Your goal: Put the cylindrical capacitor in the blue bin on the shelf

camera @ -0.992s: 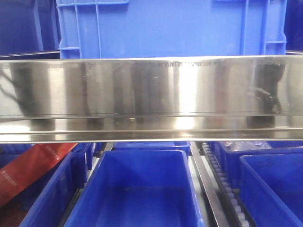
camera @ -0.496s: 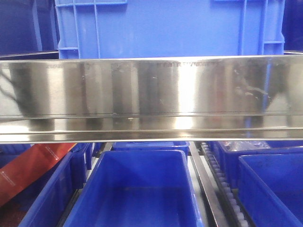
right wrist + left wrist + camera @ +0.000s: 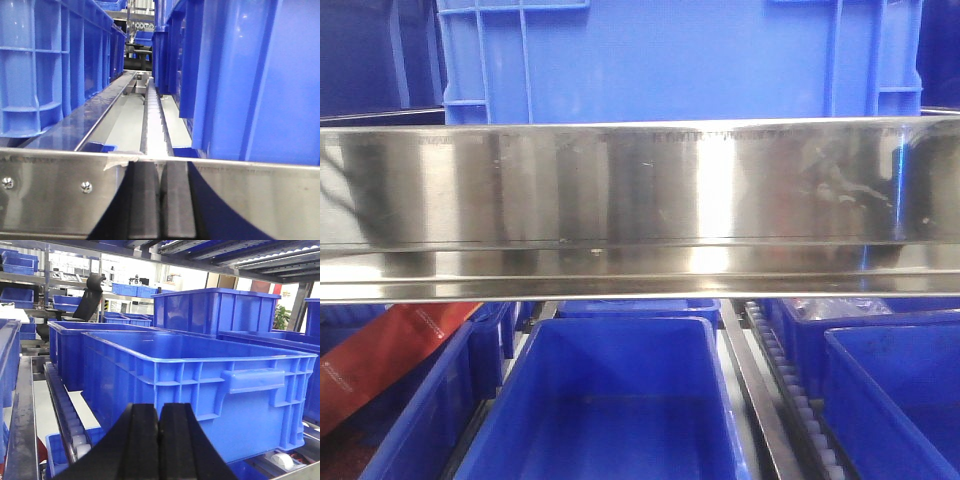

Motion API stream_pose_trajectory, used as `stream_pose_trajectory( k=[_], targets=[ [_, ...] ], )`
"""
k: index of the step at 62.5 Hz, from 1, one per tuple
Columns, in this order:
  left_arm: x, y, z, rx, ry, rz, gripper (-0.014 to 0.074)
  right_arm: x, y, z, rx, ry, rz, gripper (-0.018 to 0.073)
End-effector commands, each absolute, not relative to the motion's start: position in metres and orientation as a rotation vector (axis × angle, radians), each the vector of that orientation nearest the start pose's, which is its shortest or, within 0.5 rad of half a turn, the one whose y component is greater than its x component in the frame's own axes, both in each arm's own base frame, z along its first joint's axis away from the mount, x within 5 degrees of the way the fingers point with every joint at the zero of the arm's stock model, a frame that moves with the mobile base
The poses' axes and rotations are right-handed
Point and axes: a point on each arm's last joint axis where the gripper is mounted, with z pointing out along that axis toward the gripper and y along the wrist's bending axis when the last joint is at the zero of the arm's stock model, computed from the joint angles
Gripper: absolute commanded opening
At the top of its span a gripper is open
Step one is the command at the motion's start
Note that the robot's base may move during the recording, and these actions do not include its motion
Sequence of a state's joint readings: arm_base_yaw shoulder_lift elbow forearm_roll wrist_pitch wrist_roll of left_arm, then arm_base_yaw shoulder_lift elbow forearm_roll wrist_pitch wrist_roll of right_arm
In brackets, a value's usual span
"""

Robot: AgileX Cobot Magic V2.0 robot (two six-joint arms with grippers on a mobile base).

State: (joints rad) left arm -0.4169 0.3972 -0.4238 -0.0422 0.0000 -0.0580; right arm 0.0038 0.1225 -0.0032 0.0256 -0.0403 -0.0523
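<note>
No cylindrical capacitor visible in any view; black left gripper (image 3: pixel 159 440) and black right gripper (image 3: pixel 161 200) both pressed closed, apparently holding nothing. Risk: right gripper striking wide brushed-steel shelf beam (image 3: pixel 250 200) just ahead, or left clipping large blue plastic bin (image 3: pixel 200 385).
</note>
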Motion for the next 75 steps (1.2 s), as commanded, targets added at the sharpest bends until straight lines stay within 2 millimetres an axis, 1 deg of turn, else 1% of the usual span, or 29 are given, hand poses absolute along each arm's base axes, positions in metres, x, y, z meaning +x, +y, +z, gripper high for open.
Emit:
stream_pose_trajectory(
  k=[1, 31, 35, 39, 45, 50, 60, 64, 68, 72, 75],
  targets=[
    [0.083, -0.036, 0.330, 0.218, 1.431, -0.429, -0.0111, 0.066, 0.000, 0.213, -0.018, 1.525, -0.022, -0.0163],
    [0.083, -0.036, 0.330, 0.218, 1.431, -0.429, -0.0111, 0.066, 0.000, 0.213, -0.018, 1.525, -0.022, -0.0163],
    [0.082, -0.036, 0.330, 0.245, 1.423, -0.395, -0.0111, 0.066, 0.000, 0.213, -0.018, 1.525, -0.022, -0.0163],
    [0.078, -0.033, 0.328, 0.268, 1.415, -0.355, -0.0111, 0.066, 0.000, 0.213, -0.018, 1.525, -0.022, -0.0163],
    [0.069, -0.023, 0.316, 0.236, 1.428, -0.262, -0.0111, 0.066, 0.000, 0.213, -0.018, 1.525, -0.022, -0.0163],
    [0.060, -0.012, 0.300, 0.154, 1.448, -0.157, -0.0111, 0.066, 0.000, 0.213, -0.018, 1.525, -0.022, -0.0163],
    [0.051, 0.000, 0.270, 0.012, 1.432, 0.003, -0.0111, 0.066, 0.000, 0.213, -0.018, 1.525, -0.022, -0.0163],
    [0.050, 0.002, 0.259, -0.018, 1.415, 0.028, -0.0111, 0.066, 0.000, 0.213, -0.018, 1.525, -0.022, -0.0163],
    [0.052, 0.003, 0.242, -0.035, 1.418, 0.048, -0.0111, 0.066, 0.000, 0.213, -0.018, 1.525, -0.022, -0.0163],
    [0.053, 0.003, 0.232, -0.036, 1.411, 0.050, -0.0111, 0.066, 0.000, 0.213, -0.018, 1.525, -0.022, -0.0163],
    [0.055, 0.003, 0.223, -0.036, 1.436, 0.049, -0.0111, 0.066, 0.000, 0.213, -0.018, 1.525, -0.022, -0.0163]
  ],
)
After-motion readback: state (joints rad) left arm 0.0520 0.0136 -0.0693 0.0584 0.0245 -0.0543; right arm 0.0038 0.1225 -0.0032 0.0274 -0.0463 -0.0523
